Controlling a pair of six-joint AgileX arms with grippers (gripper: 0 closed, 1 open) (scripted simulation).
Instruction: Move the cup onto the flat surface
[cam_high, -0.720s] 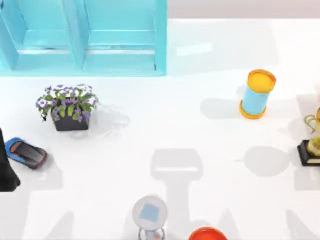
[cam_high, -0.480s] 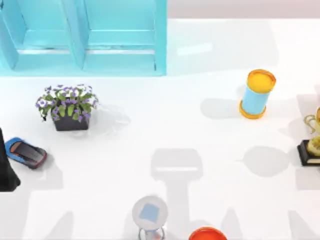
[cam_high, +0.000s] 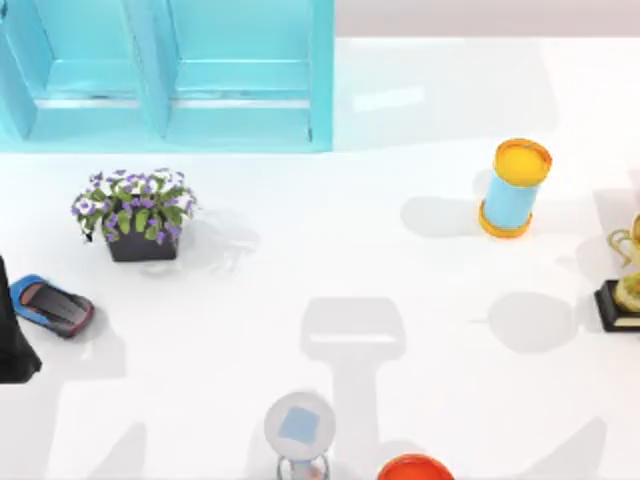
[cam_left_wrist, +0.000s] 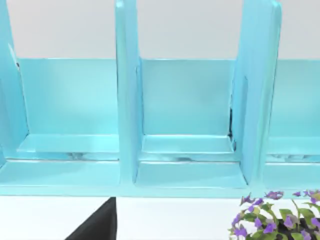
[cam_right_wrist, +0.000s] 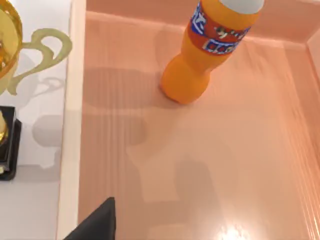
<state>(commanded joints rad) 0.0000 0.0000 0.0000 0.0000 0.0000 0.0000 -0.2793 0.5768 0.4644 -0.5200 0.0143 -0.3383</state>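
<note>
The broad glossy white tabletop (cam_high: 400, 270), the flat surface of the task, is seen across most of the top view, with its barest stretch in the middle of the frame. Where the small mid-blue tapered cup stands cannot be told from these pictures.

The dark left arm (cam_high: 12, 335) is seen at the left edge of the top view, beside a blue and red toy car (cam_high: 50, 305). The left gripper (cam_left_wrist: 95, 227) is pointed at the turquoise shelf unit with upright dividers (cam_high: 160, 70) in the upper left of the frame. The compartments that face the left wrist camera look bare. The right gripper (cam_right_wrist: 95, 225) hangs over a peach-coloured tray (cam_right_wrist: 250, 175) in which an orange soda bottle (cam_right_wrist: 205, 50) stands, next to a gold trophy on a black base (cam_high: 625, 285) at the right edge. Whether either gripper is clenched, released or carrying anything cannot be told.

The step in hand is judged to be the finding and reaching of the cup. To do it well:

- The light-blue cylinder with yellow-orange ends (cam_high: 512, 190) in the upper right should not be mistaken for the cup.
- The cup should be taken around its wall and kept upright. If it is drawn from a compartment, it should be lifted clear of the dividers.
- It is best set down on the bare middle of the tabletop, well apart from the dark pot of purple flowers (cam_high: 135, 215) and from the cylinder.
- It should be released only once its base rests flat.
</note>
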